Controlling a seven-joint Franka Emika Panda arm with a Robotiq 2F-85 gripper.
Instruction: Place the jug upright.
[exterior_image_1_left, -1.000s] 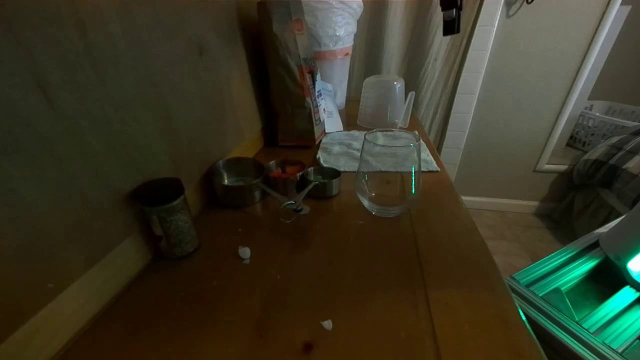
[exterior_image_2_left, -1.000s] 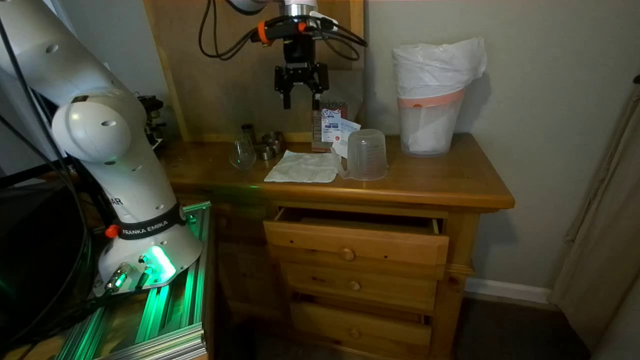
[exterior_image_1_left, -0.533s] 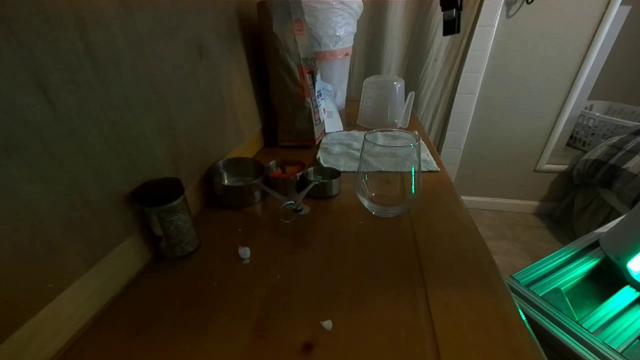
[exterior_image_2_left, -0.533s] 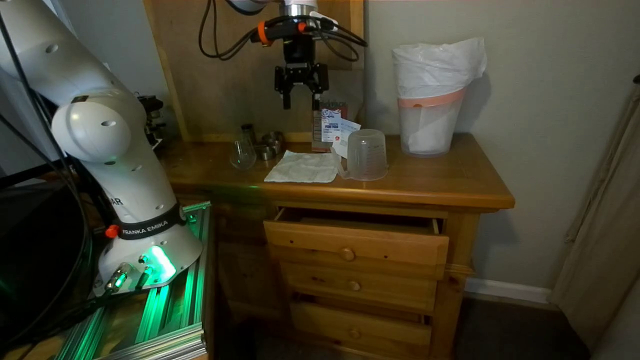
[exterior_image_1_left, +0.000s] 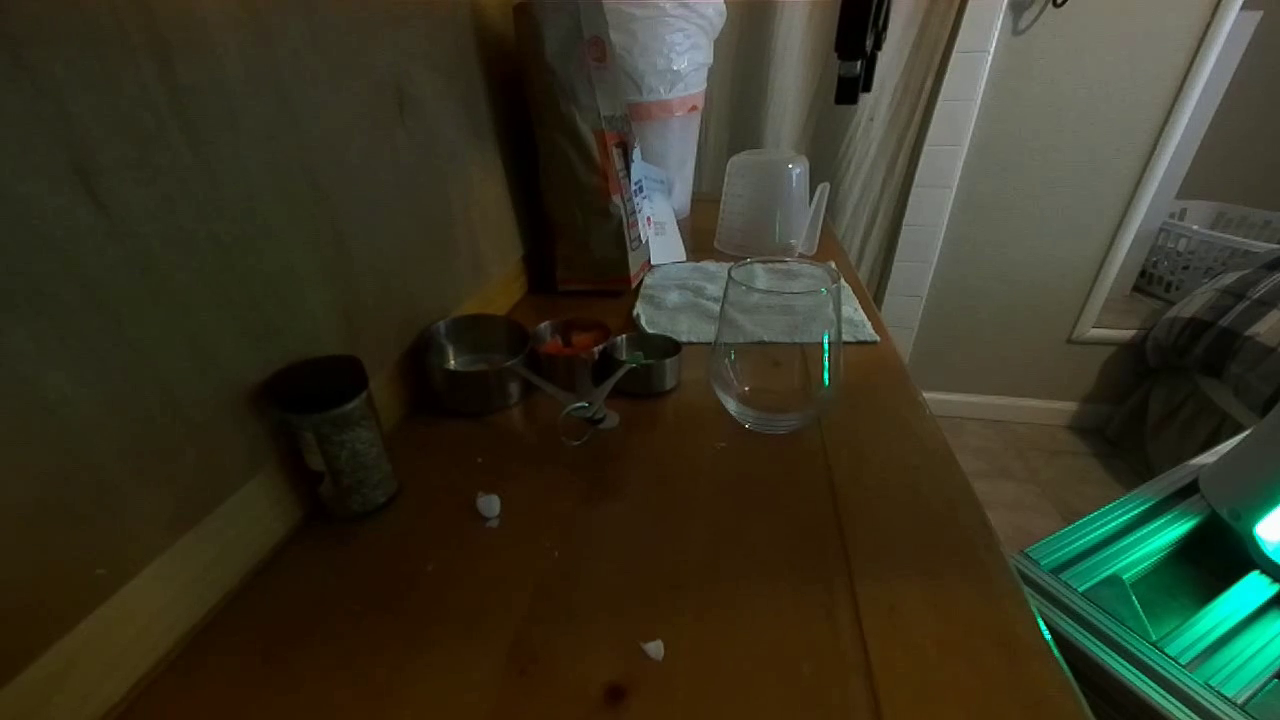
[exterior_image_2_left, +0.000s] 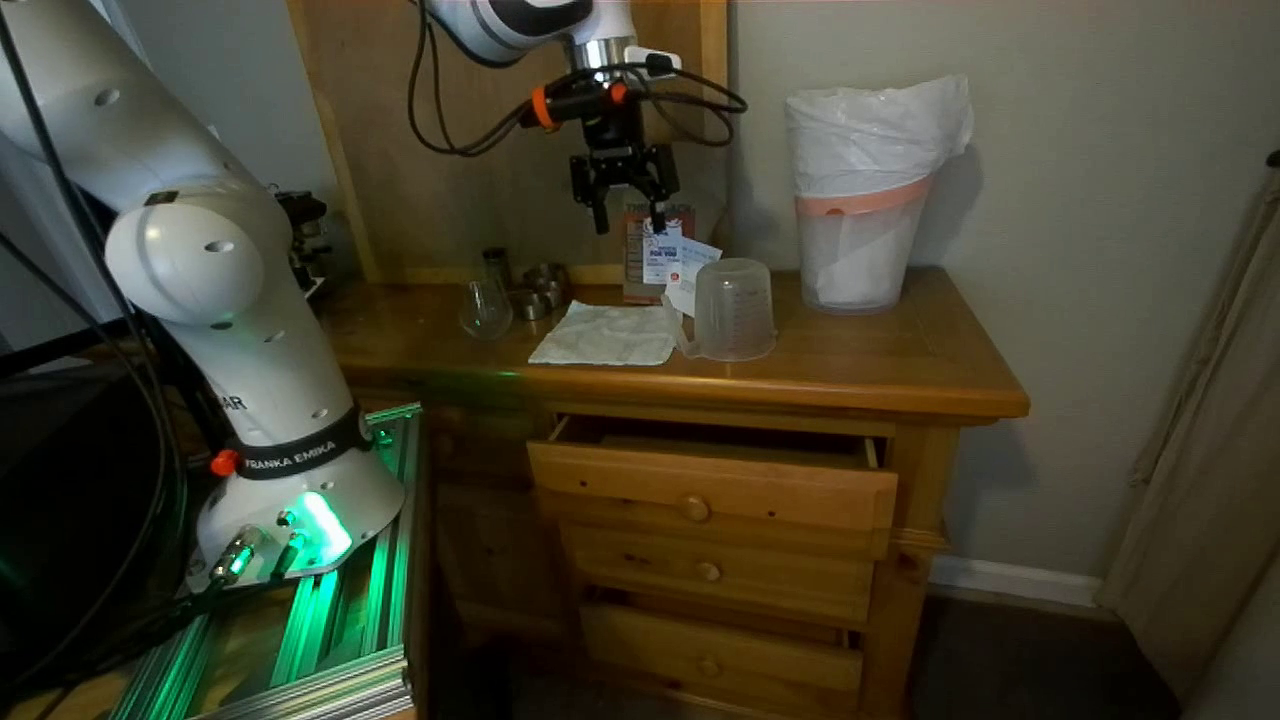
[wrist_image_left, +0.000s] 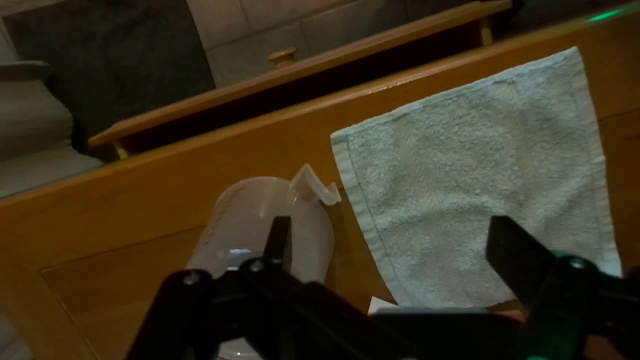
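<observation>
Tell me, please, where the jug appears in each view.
In an exterior view: the jug is upper right of centre, beyond the pale cloth.
In an exterior view: the jug is slightly right of centre.
Wrist view: the jug is lower left of centre, partly behind the hand.
Shared landmark: the pale cloth, beside the jug in all three.

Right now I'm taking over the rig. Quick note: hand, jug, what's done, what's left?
Hand: open, nothing between the fingers, up in the air above the wooden tabletop.
Jug: upside down, mouth on the tabletop near the front edge, handle toward the cloth.
Done: hand is in the jug's area; jug not yet gripped or turned.
Left: grasp the jug, lift, turn it over, set it base-down, release. I'd mind the front edge while turning it.
</observation>
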